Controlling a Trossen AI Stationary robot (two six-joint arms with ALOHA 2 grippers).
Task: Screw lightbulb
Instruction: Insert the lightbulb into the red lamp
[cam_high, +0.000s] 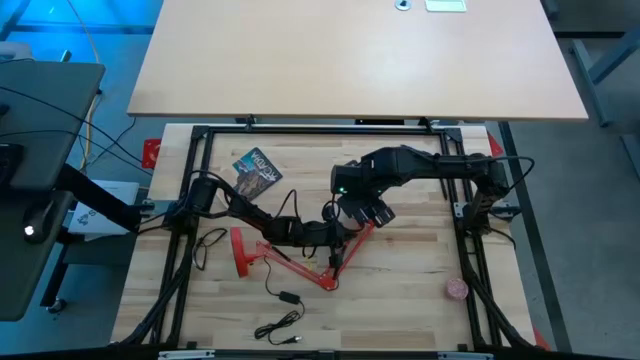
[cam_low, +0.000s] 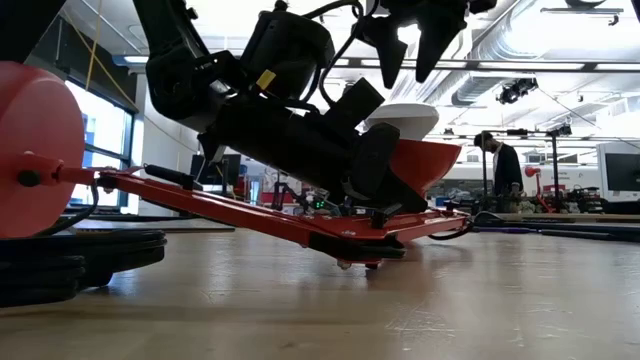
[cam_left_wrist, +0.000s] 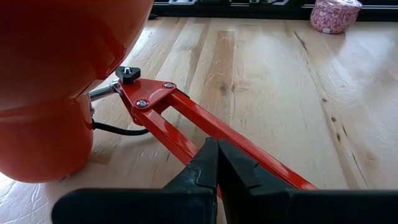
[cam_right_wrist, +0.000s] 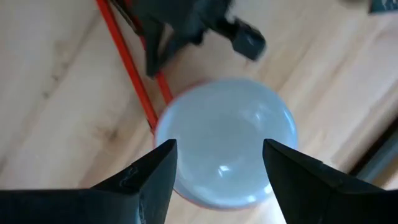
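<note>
— On the wooden counter (cam_high: 420, 260), where is the lightbulb (cam_right_wrist: 225, 140)?

— Seated in the red lamp shade (cam_low: 425, 160), a smooth, glossy white dome. The right gripper (cam_right_wrist: 217, 163) hovers directly above it, fingers apart either side, not touching.

— And the left gripper (cam_left_wrist: 216, 163)?

— Fingers pressed together on the red lamp arm (cam_left_wrist: 205, 121). Only the left wrist view shows the pink ball (cam_left_wrist: 336, 15) up close; the low view shows a person (cam_low: 497, 165) beyond.
</note>
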